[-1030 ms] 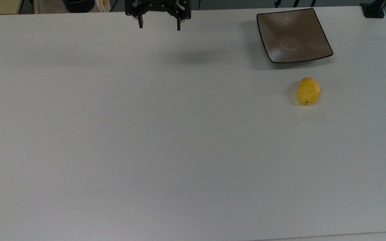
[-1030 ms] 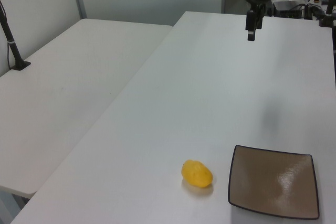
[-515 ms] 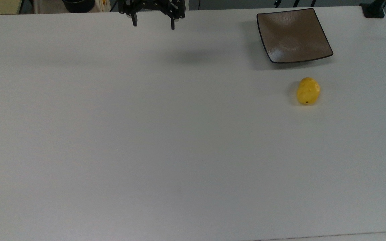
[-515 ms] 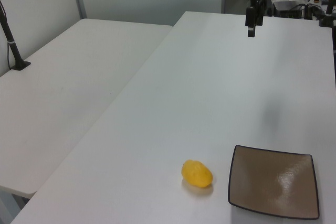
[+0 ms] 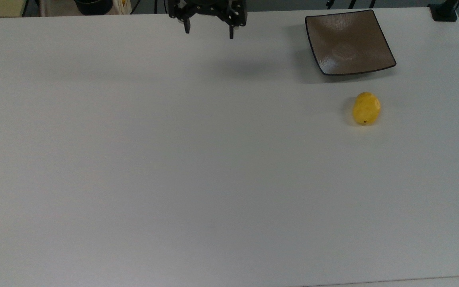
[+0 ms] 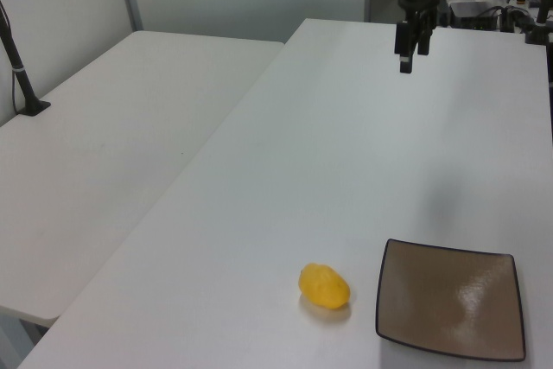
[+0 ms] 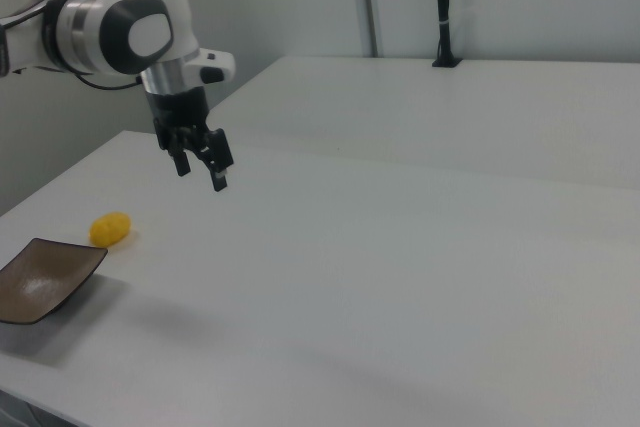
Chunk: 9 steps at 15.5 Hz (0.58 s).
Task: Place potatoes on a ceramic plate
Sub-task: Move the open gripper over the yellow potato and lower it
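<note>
Pincer (image 5: 209, 32) wide open, empty, above table (image 5: 173, 159); right view shows arm (image 7: 120, 27)

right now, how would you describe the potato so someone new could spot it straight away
Start at the large white table and find the square glossy brown-grey ceramic plate near the top view's upper right corner. Just below the plate, apart from it, lies a small bright yellow lumpy oval potato. It is the one vivid-coloured, rounded thing there, with a tiny dark spot.
</note>
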### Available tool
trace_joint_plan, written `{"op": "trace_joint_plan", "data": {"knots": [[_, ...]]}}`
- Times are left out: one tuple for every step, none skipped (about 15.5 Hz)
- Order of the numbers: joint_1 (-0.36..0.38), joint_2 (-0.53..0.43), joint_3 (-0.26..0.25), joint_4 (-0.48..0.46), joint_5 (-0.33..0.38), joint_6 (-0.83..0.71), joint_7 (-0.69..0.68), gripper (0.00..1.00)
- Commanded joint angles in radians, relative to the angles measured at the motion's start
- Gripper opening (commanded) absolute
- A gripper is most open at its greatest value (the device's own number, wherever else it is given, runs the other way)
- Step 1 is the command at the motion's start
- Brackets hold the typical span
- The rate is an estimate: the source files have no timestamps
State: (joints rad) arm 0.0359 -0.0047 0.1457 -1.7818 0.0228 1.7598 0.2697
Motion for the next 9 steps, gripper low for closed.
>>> {"op": "trace_joint_plan", "data": {"knots": [[0.054,0.035,0.008,0.019,0.013,0.099,0.176,1.0],[0.073,0.043,0.017,0.019,0.013,0.136,0.219,1.0],[0.087,0.057,0.035,0.019,0.011,0.167,0.252,1.0],[0.097,0.067,0.052,0.018,0.011,0.188,0.273,1.0],[0.113,0.087,0.064,0.018,0.011,0.205,0.286,1.0],[0.134,0.101,0.067,0.019,0.011,0.222,0.295,1.0],[0.156,0.116,0.069,0.021,0.011,0.24,0.302,1.0],[0.183,0.146,0.071,0.022,0.011,0.277,0.319,1.0],[0.2,0.159,0.071,0.022,0.009,0.3,0.341,1.0]]}}
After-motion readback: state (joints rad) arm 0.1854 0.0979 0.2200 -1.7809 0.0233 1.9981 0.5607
